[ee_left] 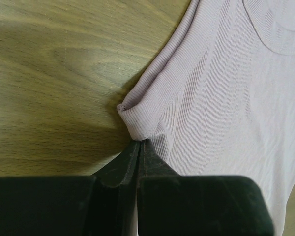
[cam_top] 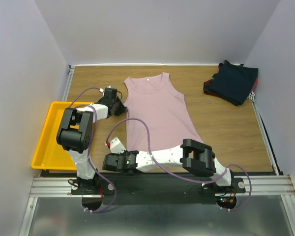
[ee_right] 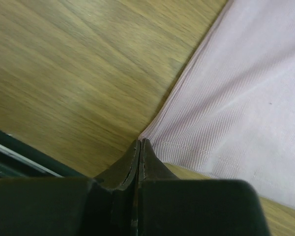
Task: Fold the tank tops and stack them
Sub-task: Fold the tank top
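The pink tank top (cam_top: 155,108) lies flat on the wooden table, neck toward the far side. My left gripper (cam_top: 122,110) is shut on its left side edge just below the armhole; the left wrist view shows the fabric (ee_left: 226,98) bunched at the closed tips (ee_left: 139,141). My right gripper (cam_top: 119,149) is shut on the bottom-left hem corner; in the right wrist view the tips (ee_right: 139,141) are pinched on the corner of the fabric (ee_right: 246,98). The dark navy tank tops (cam_top: 233,82) lie in a folded pile at the far right.
A yellow plastic tray (cam_top: 51,142) sits at the table's left edge, beside my left arm. The table's near edge and metal rail (cam_top: 162,184) run just behind my right gripper. White walls close in the far, left and right sides.
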`<state>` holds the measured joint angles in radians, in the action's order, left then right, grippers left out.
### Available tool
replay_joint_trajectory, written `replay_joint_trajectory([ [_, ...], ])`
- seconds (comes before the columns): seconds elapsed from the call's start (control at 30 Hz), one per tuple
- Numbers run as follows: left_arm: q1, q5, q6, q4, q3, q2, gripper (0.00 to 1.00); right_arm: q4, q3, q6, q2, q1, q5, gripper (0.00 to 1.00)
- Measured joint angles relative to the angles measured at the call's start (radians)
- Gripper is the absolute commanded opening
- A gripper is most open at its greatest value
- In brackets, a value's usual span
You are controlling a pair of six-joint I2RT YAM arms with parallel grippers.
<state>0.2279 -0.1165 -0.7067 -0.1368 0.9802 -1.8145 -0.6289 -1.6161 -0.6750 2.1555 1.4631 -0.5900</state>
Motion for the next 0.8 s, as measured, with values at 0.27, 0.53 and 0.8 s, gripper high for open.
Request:
replay_joint_trajectory([
  [0.27, -0.001, 0.115, -0.047, 0.013, -0.055, 0.057, 0.00, 0.110, 0.056, 0.014, -0.032, -0.002, 0.079, 0.00],
  [0.53, 0.000, 0.172, -0.053, 0.062, -0.061, 0.101, 0.00, 0.144, 0.095, 0.013, -0.056, -0.002, 0.095, 0.00],
  [0.8, 0.000, 0.206, -0.037, 0.124, -0.030, 0.101, 0.00, 0.168, 0.130, 0.013, -0.100, -0.006, 0.145, 0.00],
])
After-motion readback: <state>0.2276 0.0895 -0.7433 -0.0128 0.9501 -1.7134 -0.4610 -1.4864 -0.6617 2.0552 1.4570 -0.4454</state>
